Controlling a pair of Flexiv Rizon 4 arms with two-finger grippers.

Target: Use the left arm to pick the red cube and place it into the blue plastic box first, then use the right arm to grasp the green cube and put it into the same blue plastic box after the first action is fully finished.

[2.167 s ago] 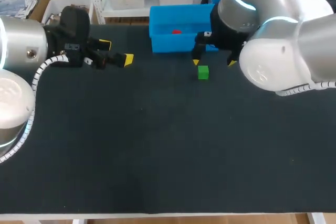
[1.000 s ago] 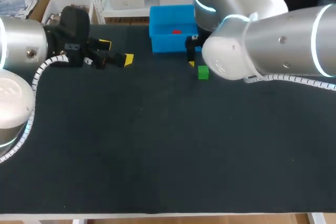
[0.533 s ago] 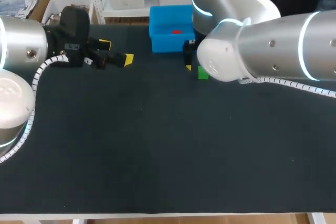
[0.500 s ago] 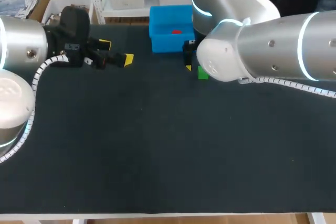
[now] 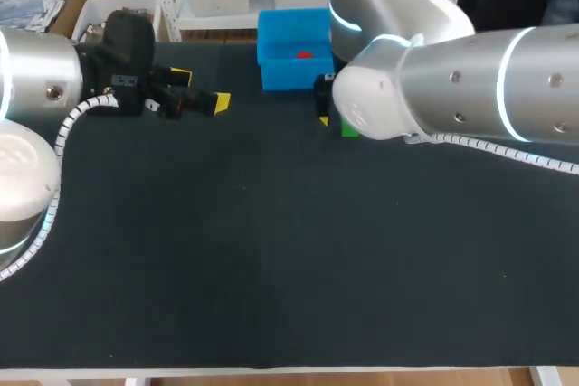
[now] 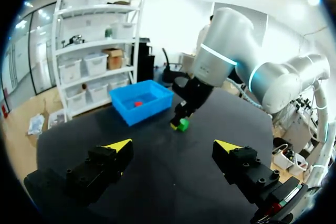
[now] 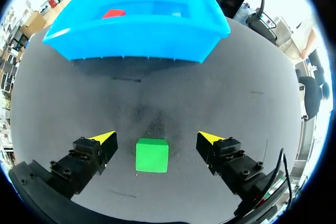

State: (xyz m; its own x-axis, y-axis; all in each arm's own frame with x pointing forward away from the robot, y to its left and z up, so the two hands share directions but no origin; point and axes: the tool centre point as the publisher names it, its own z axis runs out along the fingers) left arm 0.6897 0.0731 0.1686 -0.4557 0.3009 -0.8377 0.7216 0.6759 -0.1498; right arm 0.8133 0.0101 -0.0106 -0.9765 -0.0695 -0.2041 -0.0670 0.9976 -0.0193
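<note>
The red cube lies inside the blue plastic box at the table's far edge. The green cube rests on the black table in front of the box, between the spread fingers of my right gripper, which is open and touches nothing. In the head view my right arm hides part of the cube; one yellow fingertip shows. My left gripper hangs open and empty over the far left of the table.
The black table stretches wide in front of the box and cubes. My right arm's big silver links hang over the table's far right.
My right arm has swung leftward and lowered around the green cube, covering more of it in the head view. The left arm has not moved.
</note>
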